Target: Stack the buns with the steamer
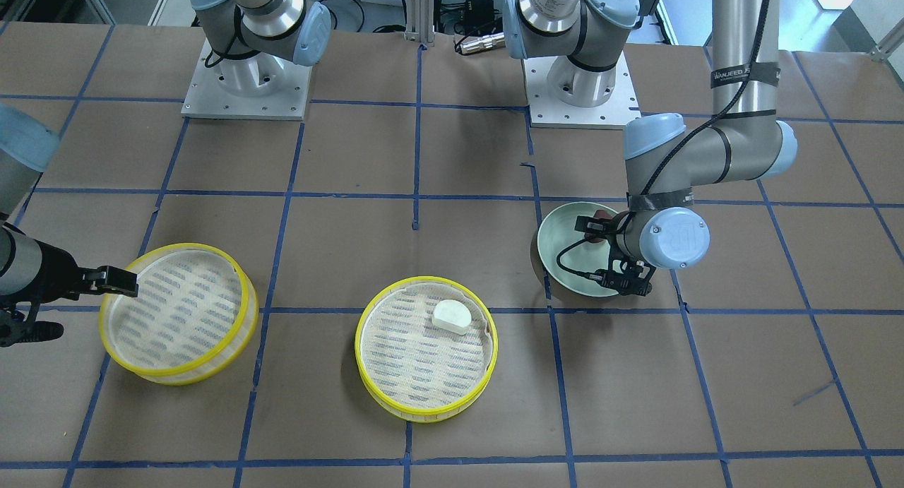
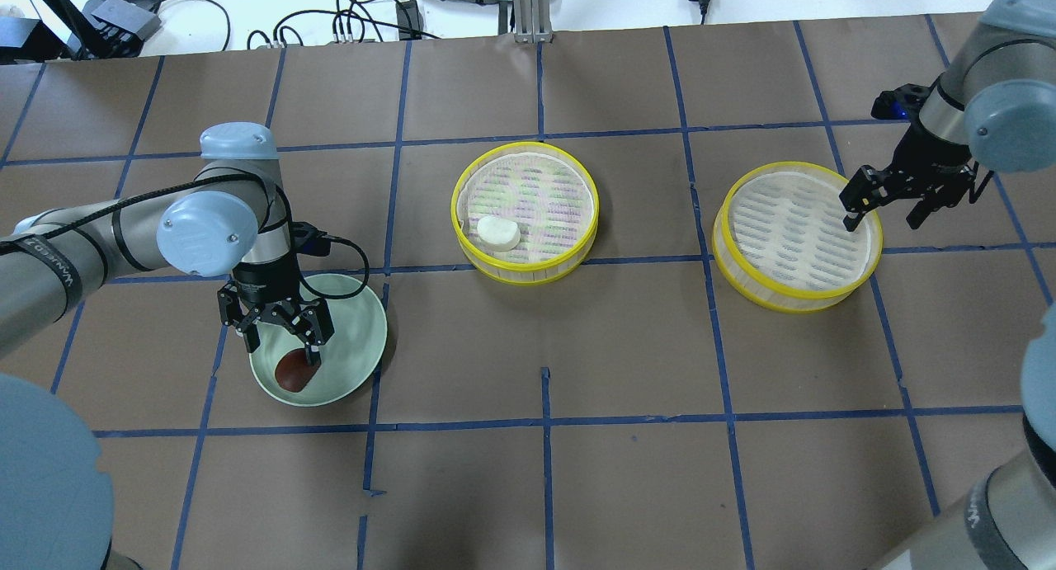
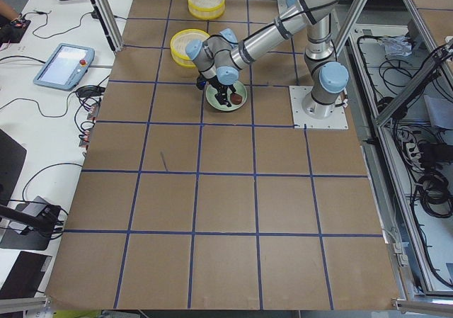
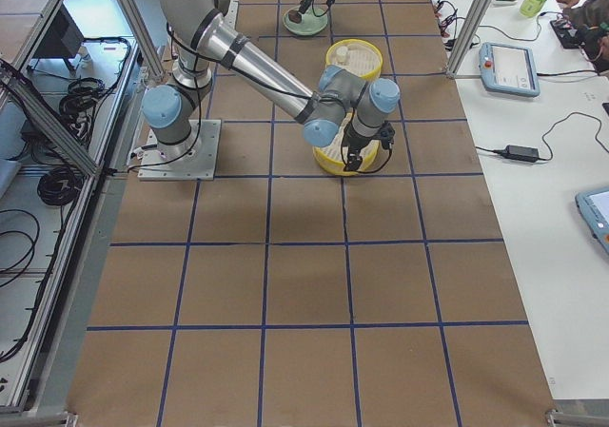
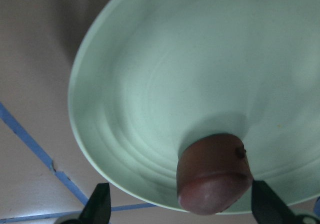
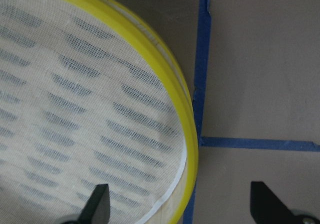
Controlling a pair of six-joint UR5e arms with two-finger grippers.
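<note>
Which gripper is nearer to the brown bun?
Left. The left gripper hangs open just above the brown bun on the plate; the right gripper is far away, at the rim of the empty steamer.

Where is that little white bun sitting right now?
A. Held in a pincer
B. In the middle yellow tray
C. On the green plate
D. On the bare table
B: the white bun lies inside the middle yellow tray, near its edge. Only the brown bun is on the green plate.
</note>
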